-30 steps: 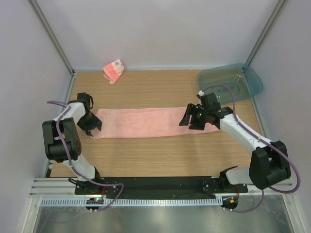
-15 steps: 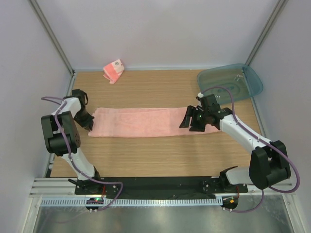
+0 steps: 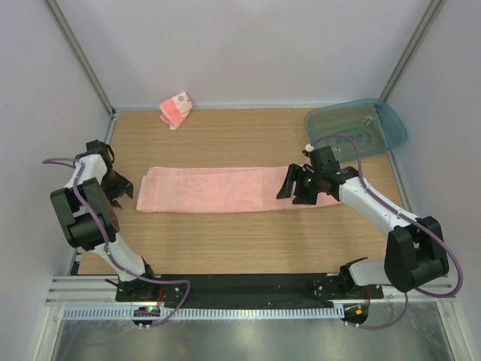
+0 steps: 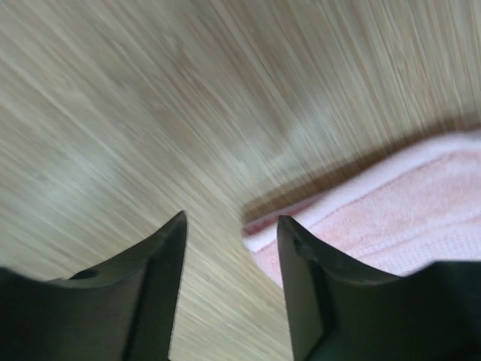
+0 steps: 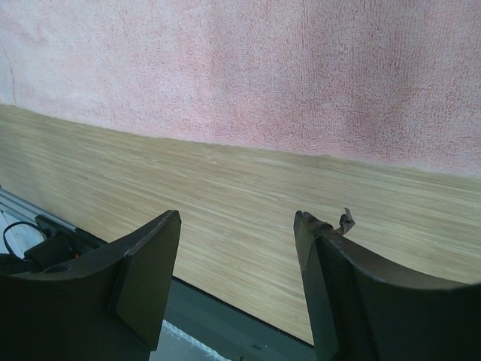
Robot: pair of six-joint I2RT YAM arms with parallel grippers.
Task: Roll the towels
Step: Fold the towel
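Note:
The larger plain pink towel (image 3: 225, 189) lies flat in a long strip across the middle of the table. My left gripper (image 3: 120, 189) is open and empty, just off the strip's left end. In the left wrist view the gripper (image 4: 229, 229) is over bare wood, with the towel's corner (image 4: 376, 218) by the right finger. My right gripper (image 3: 291, 189) is open and empty, low over the strip's right part. In the right wrist view the gripper (image 5: 237, 222) is over wood, with the towel (image 5: 263, 68) beyond it. The smaller striped towel (image 3: 176, 110) lies bunched at the back edge.
A teal translucent tray (image 3: 357, 128) sits at the back right corner. Grey walls and metal posts enclose the table at the left, back and right. A black rail (image 3: 240, 284) carrying the arm bases runs along the near edge.
My left gripper has moved left, off the towel's left end, and the towel's left edge has shifted a little left with it. The right arm has barely moved.

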